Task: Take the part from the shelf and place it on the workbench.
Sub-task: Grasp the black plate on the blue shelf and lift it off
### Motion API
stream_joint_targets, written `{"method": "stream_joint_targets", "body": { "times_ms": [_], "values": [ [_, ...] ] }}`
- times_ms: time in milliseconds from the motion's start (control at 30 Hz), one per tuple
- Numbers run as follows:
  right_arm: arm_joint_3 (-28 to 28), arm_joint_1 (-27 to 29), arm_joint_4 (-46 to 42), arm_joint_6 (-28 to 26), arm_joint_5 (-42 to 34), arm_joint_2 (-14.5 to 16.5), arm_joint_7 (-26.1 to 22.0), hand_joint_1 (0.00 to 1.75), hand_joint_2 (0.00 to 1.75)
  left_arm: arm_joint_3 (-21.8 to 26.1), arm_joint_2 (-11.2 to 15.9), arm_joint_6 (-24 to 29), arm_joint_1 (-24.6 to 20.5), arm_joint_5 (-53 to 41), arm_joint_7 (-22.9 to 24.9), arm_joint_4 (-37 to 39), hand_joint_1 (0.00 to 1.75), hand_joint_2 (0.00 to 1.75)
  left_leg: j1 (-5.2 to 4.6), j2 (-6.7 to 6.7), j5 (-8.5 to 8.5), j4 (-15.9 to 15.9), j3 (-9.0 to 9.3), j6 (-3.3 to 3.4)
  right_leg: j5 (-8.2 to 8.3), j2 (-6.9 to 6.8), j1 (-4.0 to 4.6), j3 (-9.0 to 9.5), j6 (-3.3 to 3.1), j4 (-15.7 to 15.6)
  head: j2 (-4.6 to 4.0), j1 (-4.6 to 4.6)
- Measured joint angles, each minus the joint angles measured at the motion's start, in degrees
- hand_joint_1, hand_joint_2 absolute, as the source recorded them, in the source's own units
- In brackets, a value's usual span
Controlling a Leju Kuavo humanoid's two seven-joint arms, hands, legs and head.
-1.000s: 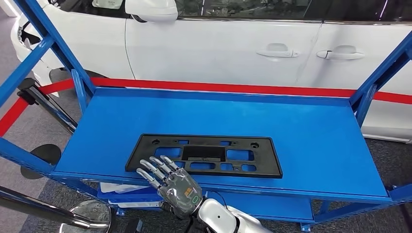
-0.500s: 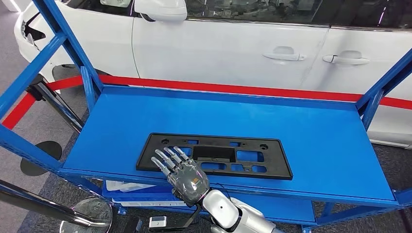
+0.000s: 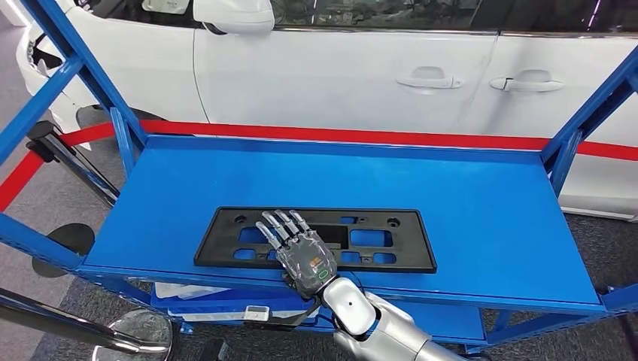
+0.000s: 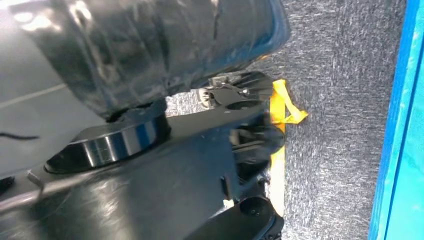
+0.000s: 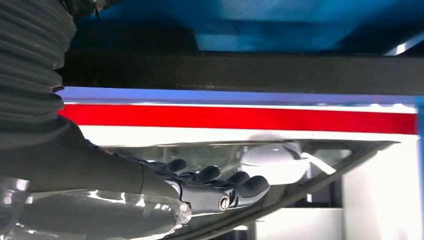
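Right arm and hand, appearance only.
Right hand (image 3: 305, 256): back is a dark grey shell under a glossy clear cover, with a small green ring mark and a small orange mark on it. Fingers (image 3: 277, 226) are segmented, silver-grey with darker bands; in the right wrist view they read near-black with rounded tips, one with a small round metal fastener on its side. Grey ribbed cover (image 5: 30, 75) sits behind the hand, thick grey thumb (image 5: 100, 217) below it. Wrist is a rounded silver ball housing (image 3: 348, 304) with a dark dot; forearm (image 3: 399, 338) is smooth silver. A thin black cable runs by the wrist.
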Motion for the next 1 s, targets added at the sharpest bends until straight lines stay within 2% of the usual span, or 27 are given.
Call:
{"method": "stream_joint_targets", "body": {
  "times_ms": [67, 100, 133, 200, 233, 267, 333, 367, 400, 433, 500, 533, 567, 600, 700, 767, 833, 867, 900, 933, 967, 1000],
  "values": [
    [-0.85, -0.38, 0.24, -0.1, -0.26, -0.27, 1.16, 0.0, 1.75, -0.22, 0.08, -0.07, -0.13, 0.05, 0.04, -0.01, 0.0, 0.0, -0.23, -0.06, 1.64, -5.52, 2.64, 0.46, 0.02, 0.1, 0.14, -0.05, 0.42, 0.02, 0.0, 0.05],
    [-1.37, -0.58, 0.3, -0.13, -0.33, -0.56, 1.72, 0.0, 1.75, -0.33, 0.12, -0.09, -0.12, 0.09, 0.04, 0.0, 0.0, 0.0, -0.4, -0.09, 1.52, -6.24, 2.95, 0.74, 0.09, 0.12, 0.17, -0.1, 0.72, -0.05, 0.0, 0.05],
    [-1.88, -0.77, 0.32, -0.05, -0.3, -0.95, 2.25, 0.15, 1.75, -0.43, 0.19, -0.11, -0.09, 0.12, 0.04, 0.0, 0.0, 0.0, -0.5, -0.11, 1.65, -6.38, 2.94, 1.08, 0.18, 0.14, 0.14, -0.1, 1.07, -0.14, 0.0, 0.07],
    [-2.96, -1.09, 0.18, 0.59, -0.09, -1.97, 3.13, 0.97, 1.75, -0.63, 0.37, -0.11, -0.01, 0.17, 0.04, 0.01, 0.0, 0.0, -0.36, -0.05, 2.02, -6.8, 3.12, 1.85, -0.24, 0.09, 0.07, -0.32, 1.72, 0.29, 0.0, 0.08],
    [-3.52, -1.22, 0.03, 1.21, 0.04, -2.55, 3.44, 1.39, 1.75, -0.7, 0.46, -0.1, -0.03, 0.18, 0.04, 0.0, 0.0, 0.0, -0.26, -0.01, 2.21, -7.06, 3.23, 2.27, -1.2, 0.06, 0.07, -0.92, 1.97, 1.69, 0.0, 0.13],
    [-4.09, -1.3, -0.15, 1.91, 0.12, -3.08, 3.71, 1.67, 1.75, -0.76, 0.52, -0.1, -0.06, 0.19, 0.04, -0.01, 0.0, 0.0, -0.2, 0.03, 2.33, -7.22, 3.31, 2.59, -2.75, 0.02, 0.05, -2.1, 2.13, 4.32, 0.0, 0.16],
    [-5.12, -1.33, -0.39, 3.23, 0.21, -4.0, 4.11, 1.71, 1.75, -0.84, 0.64, -0.13, -0.09, 0.19, 0.04, -0.01, 0.0, 0.0, -0.32, 0.07, 2.31, -7.22, 3.29, 2.97, -6.27, -0.01, 0.01, -5.55, 2.32, 11.85, 0.0, 0.2],
    [-5.48, -1.29, -0.44, 3.72, 0.22, -4.37, 4.26, 1.73, 1.75, -0.92, 0.68, -0.13, -0.06, 0.19, 0.04, 0.0, 0.0, 0.0, -0.36, 0.08, 2.29, -7.19, 3.29, 3.02, -7.16, -0.01, -0.01, -6.98, 2.4, 14.82, 0.0, 0.2],
    [-5.79, -1.25, -0.48, 4.04, 0.24, -4.74, 4.35, 1.74, 1.75, -1.01, 0.72, -0.1, -0.03, 0.19, 0.04, 0.0, 0.0, 0.0, -0.39, 0.08, 2.25, -7.15, 3.31, 3.05, -7.0, -0.02, -0.02, -7.56, 2.42, 15.92, 0.0, 0.2],
    [-6.05, -1.23, -0.59, 4.23, 0.28, -5.01, 4.39, 1.74, 1.75, -1.08, 0.75, -0.05, -0.01, 0.19, 0.03, 0.01, 0.0, 0.0, -0.4, 0.07, 2.2, -7.06, 3.34, 3.03, -5.79, -0.03, -0.03, -7.06, 2.4, 14.83, 0.0, 0.2],
    [-6.63, -1.22, -1.13, 4.31, 0.37, -5.41, 4.44, 1.75, 1.75, -1.17, 0.78, 0.15, -0.03, 0.22, -0.03, 0.0, 0.0, 0.0, -0.41, 0.02, 1.93, -6.73, 3.4, 2.84, -2.07, -0.06, -0.05, -3.61, 2.18, 7.66, 0.0, 0.2],
    [-6.91, -1.23, -1.52, 4.32, 0.43, -5.52, 4.48, 1.75, 1.75, -1.19, 0.79, 0.26, -0.07, 0.25, -0.07, 0.01, 0.0, 0.0, -0.52, -0.02, 1.72, -6.39, 3.29, 2.65, -0.88, -0.06, -0.03, -1.85, 2.02, 4.11, 0.0, 0.18],
    [-7.16, -1.22, -1.95, 4.38, 0.5, -5.64, 4.53, 1.75, 1.75, -1.2, 0.79, 0.36, -0.11, 0.3, -0.11, 0.01, 0.0, 0.0, -0.6, -0.04, 1.6, -6.15, 3.13, 2.4, -0.29, -0.05, 0.03, -0.72, 1.86, 1.74, 0.0, 0.15],
    [-7.35, -1.17, -2.3, 4.46, 0.58, -5.77, 4.57, 1.75, 1.75, -1.2, 0.8, 0.42, -0.13, 0.34, -0.13, 0.01, 0.0, 0.0, -0.66, -0.05, 1.55, -6.02, 2.95, 2.15, -0.35, 0.0, 0.13, -0.31, 1.67, 0.76, 0.0, 0.14],
    [-7.88, -0.96, -3.21, 4.68, 0.75, -6.08, 4.62, 1.75, 1.75, -1.23, 0.82, 0.51, -0.11, 0.52, -0.16, 0.0, 0.0, 0.0, -0.62, -0.03, 1.2, -5.71, 2.63, 1.37, -0.16, 0.13, 0.17, -0.32, 0.91, 0.38, 0.0, 0.11],
    [-8.19, -0.95, -3.76, 4.76, 0.79, -6.17, 4.67, 1.75, 1.75, -1.25, 0.84, 0.54, -0.16, 0.58, -0.16, -0.01, 0.0, 0.0, -0.5, 0.01, -1.03, -2.2, 1.08, 0.74, 0.03, 0.05, 0.01, -0.22, 0.33, 0.08, 0.0, -0.01],
    [-8.32, -0.88, -4.05, 4.92, 0.82, -6.24, 4.67, 1.75, 1.75, -1.26, 0.85, 0.55, -0.16, 0.58, -0.16, -0.01, 0.0, 0.0, -0.42, 0.03, -4.51, 5.26, -2.41, 0.26, 0.04, -0.03, 0.05, -0.22, 0.05, 0.07, 0.0, -0.09],
    [-8.33, -0.79, -4.09, 5.02, 0.84, -6.26, 4.66, 1.75, 1.75, -1.26, 0.85, 0.55, -0.11, 0.58, -0.16, -0.01, 0.0, 0.0, -0.4, 0.03, -5.56, 8.62, -4.1, 0.13, 0.02, -0.06, 0.08, -0.22, 0.01, 0.08, 0.0, -0.08],
    [-8.36, -0.69, -4.12, 5.1, 0.85, -6.29, 4.66, 1.75, 1.75, -1.27, 0.86, 0.55, -0.07, 0.58, -0.16, -0.01, 0.0, 0.0, -0.4, 0.03, -5.58, 10.26, -5.05, 0.08, 0.01, -0.05, 0.11, -0.21, -0.01, 0.09, 0.0, -0.09],
    [-8.41, -0.61, -4.19, 5.2, 0.86, -6.34, 4.67, 1.75, 1.75, -1.27, 0.86, 0.55, -0.05, 0.58, -0.16, -0.01, 0.0, 0.0, -0.4, 0.03, -4.48, 9.67, -4.96, 0.13, -0.01, -0.02, 0.12, -0.17, -0.02, 0.1, 0.0, -0.1],
    [-8.46, -0.57, -4.3, 5.27, 0.88, -6.39, 4.7, 1.75, 1.75, -1.27, 0.86, 0.55, -0.06, 0.58, -0.16, 0.0, 0.0, 0.0, -0.4, 0.03, -2.59, 7.06, -3.88, 0.26, -0.02, 0.04, 0.12, -0.1, 0.0, 0.1, 0.0, -0.09],
    [-8.52, -0.56, -4.48, 5.36, 0.92, -6.46, 4.71, 1.75, 1.75, -1.27, 0.87, 0.55, -0.09, 0.58, -0.16, 0.0, 0.0, 0.0, -0.42, 0.03, -0.41, 2.82, -2.04, 0.5, -0.06, 0.11, 0.11, -0.02, 0.04, 0.09, 0.0, -0.09]
  ]
}}
